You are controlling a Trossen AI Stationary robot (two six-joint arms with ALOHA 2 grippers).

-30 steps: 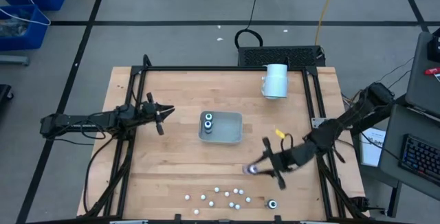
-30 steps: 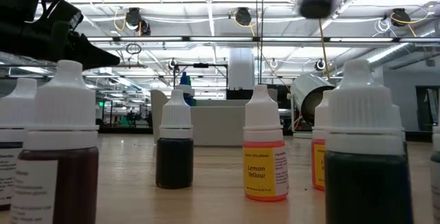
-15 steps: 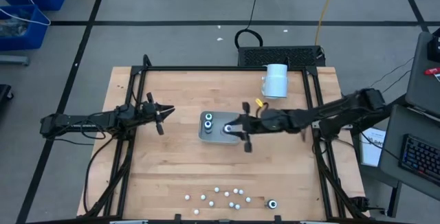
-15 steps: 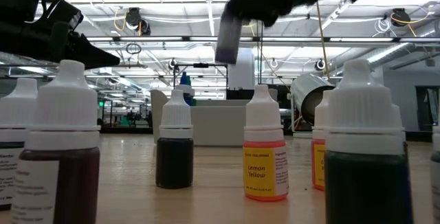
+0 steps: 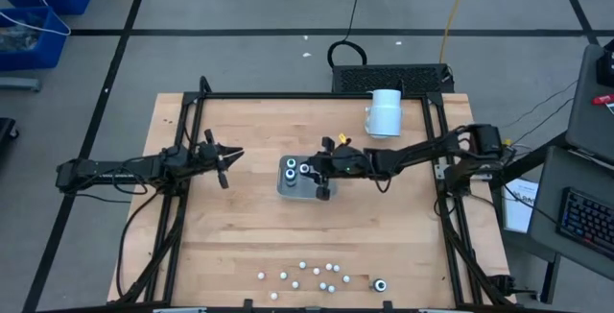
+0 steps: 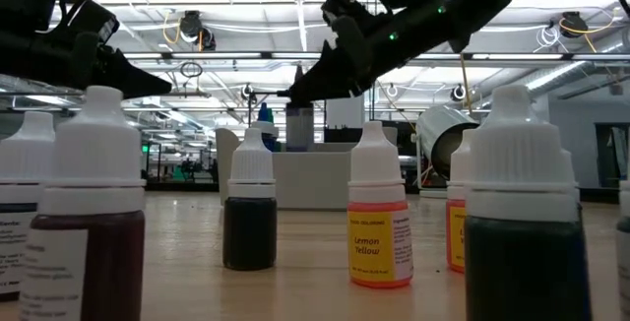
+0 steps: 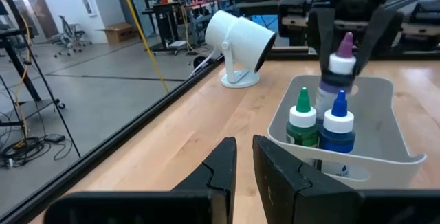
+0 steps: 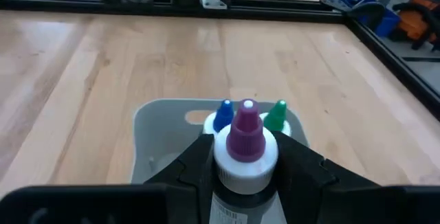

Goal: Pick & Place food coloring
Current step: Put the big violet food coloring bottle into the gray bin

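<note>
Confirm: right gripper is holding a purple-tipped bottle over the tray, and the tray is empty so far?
Not quite. The right gripper does hold the purple-tipped bottle over the tray, but the tray is not empty: a green-tipped bottle and a blue-tipped bottle already stand in it, as the left wrist view shows.

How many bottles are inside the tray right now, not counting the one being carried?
2: a green-tipped bottle and a blue-tipped bottle, side by side at one end of the tray. The right gripper holds a purple-tipped bottle just above them. None seem hidden.
</note>
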